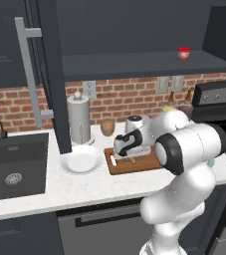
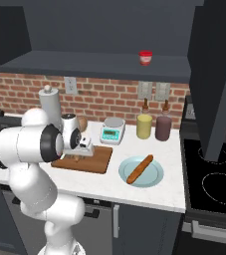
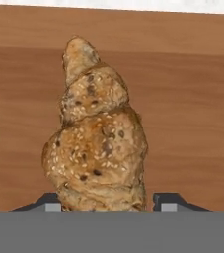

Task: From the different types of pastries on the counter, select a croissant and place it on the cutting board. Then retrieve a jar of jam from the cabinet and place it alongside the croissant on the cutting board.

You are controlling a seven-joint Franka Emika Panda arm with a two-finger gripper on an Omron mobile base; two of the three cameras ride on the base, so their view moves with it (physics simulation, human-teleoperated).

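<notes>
A seeded brown croissant (image 3: 98,143) lies on the wooden cutting board (image 3: 192,113), its pointed end away from the hand. My gripper (image 3: 108,205) hangs low over it, one fingertip (image 3: 52,202) on each side, a thin gap showing on the right; the jaws stand wide and open. From the base cameras the gripper (image 1: 129,157) (image 2: 79,155) hovers just above the cutting board (image 1: 147,165) (image 2: 98,162), with the croissant (image 1: 132,160) (image 2: 77,159) partly hidden under it. A red-lidded jam jar (image 1: 183,53) (image 2: 145,58) stands on the open cabinet shelf above.
A white plate (image 1: 79,160) and paper towel roll (image 1: 78,119) sit left of the board, near the sink (image 1: 15,164). A rounded brown object is behind the board. A kitchen scale (image 2: 112,131), two bottles (image 2: 144,124) and a plate with a baguette (image 2: 140,169) stand right; stove (image 2: 214,184) beyond.
</notes>
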